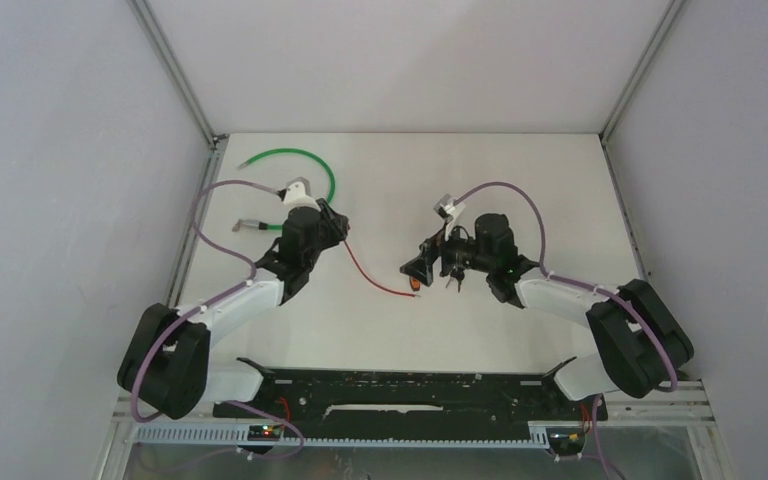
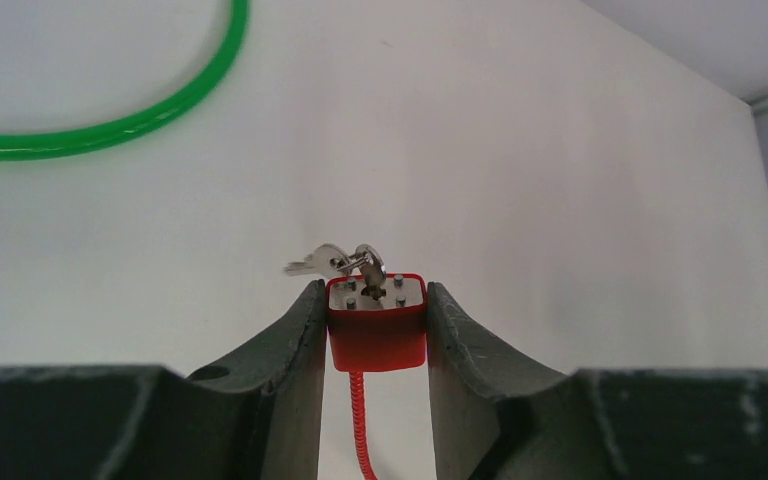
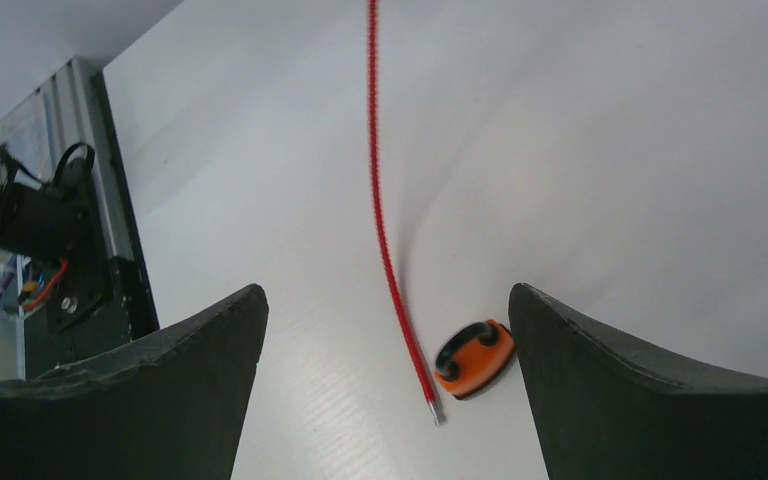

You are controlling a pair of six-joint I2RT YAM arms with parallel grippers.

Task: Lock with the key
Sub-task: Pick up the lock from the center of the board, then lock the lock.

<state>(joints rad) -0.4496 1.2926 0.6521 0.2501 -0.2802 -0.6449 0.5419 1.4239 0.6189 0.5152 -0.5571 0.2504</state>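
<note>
the left claw (image 2: 374,300) is grasping the red lock body (image 2: 376,335) of a cable lock, its two fingers pressing on opposite sides of the block. the keyed face is pointing up. a key (image 2: 371,274) is sitting in that face, and a spare key (image 2: 312,263) on the same ring is hanging off to one side.

a thin red cable (image 3: 380,200) is running from the bottom of the lock body across the white table (image 1: 520,180) towards the other arm. the right claw (image 3: 385,300) is hanging released over the far end of the cable, jaws wide and gripping nothing. seen from the right wrist, the cable is lying lengthwise between the two fingers, with its bare metal tip (image 3: 436,418) at the near end. a small orange-and-black piece (image 3: 474,358) is resting just beside the tip; it may be a cap or fob, but the view is too poor to say.

a green cable (image 1: 290,160) is curling on the table beyond the left arm, well apart from the work.

the coming move is probably bringing the lock body to the right claw to hand it over. the right arm is much the nearer to the free tip, while the key and lock body are sitting well apart, across the table in the left claw. the lock body likely needs carrying across to the right claw before the key can turn.
</note>
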